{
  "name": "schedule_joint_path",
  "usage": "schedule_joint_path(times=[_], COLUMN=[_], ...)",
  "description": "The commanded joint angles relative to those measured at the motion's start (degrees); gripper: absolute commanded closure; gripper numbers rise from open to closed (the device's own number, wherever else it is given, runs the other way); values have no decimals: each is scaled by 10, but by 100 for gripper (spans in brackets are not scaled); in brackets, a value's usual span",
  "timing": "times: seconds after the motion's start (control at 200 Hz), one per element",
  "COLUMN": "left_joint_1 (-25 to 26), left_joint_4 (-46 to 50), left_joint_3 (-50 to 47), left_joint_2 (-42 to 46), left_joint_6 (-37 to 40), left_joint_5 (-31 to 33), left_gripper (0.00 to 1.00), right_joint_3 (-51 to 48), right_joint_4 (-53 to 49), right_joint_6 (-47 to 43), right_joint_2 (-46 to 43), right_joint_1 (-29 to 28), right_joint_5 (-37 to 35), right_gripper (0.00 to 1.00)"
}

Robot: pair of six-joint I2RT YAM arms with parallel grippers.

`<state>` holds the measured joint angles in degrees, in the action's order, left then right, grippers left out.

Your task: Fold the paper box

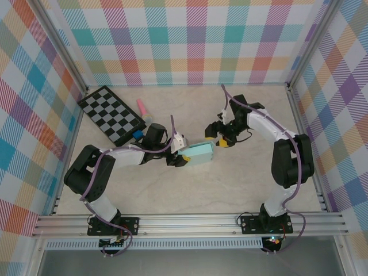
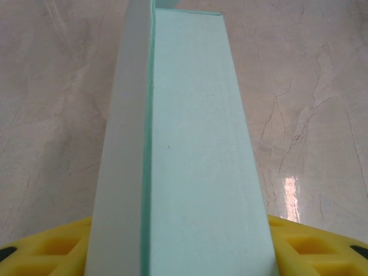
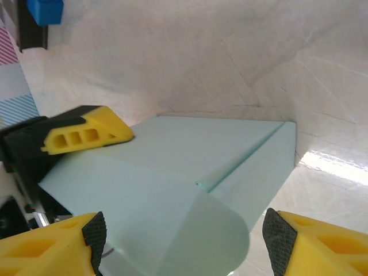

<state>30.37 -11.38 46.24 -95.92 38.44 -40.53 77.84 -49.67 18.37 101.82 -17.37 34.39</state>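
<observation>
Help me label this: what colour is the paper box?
The paper box is pale mint-cyan, clearest in right wrist view.

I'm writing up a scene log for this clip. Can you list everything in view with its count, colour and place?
paper box: one, pale mint-cyan, mid-table between the two grippers
checkerboard: one, black and grey, far left of the table
blue cube: one, blue, at the checkerboard's near right edge
pink object: one, pink, by the checkerboard's far right edge; kind unclear
table: one, pale marbled
walls: three, pastel plaid, around the table
metal frame: silver, near edge
left gripper: one, yellow fingers, shut on the paper box's left end
right gripper: one, yellow fingers, open at the box's right end
</observation>
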Motion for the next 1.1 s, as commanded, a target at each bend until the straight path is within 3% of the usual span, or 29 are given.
schedule_joint_path(times=[0.0, 0.23, 0.31, 0.5, 0.63, 0.875, 1.095], left_joint_1=[7, 7, 7, 8, 9, 11, 11], left_joint_4=[25, 39, 40, 53, 89, 145, 101], left_joint_3=[14, 20, 21, 27, 38, 62, 60], left_joint_2=[-3, -7, -8, -9, -10, -15, -22], left_joint_6=[19, 24, 23, 26, 47, 84, 49], left_joint_5=[-17, -10, -7, 0, 1, -5, -10], left_gripper=[42, 42, 43, 43, 43, 41, 39], right_joint_3=[-14, 12, 23, 43, 56, 44, 28], right_joint_4=[23, -12, -35, -68, -87, -52, -33], right_joint_6=[-16, -11, -21, -43, -68, -122, -115], right_joint_2=[-4, -16, -13, -11, -6, -6, 17], right_joint_1=[-4, -9, -11, -18, -21, -21, -16], right_joint_5=[45, 68, 73, 67, 34, 24, 15], right_gripper=[28, 44, 45, 44, 37, 33, 36])
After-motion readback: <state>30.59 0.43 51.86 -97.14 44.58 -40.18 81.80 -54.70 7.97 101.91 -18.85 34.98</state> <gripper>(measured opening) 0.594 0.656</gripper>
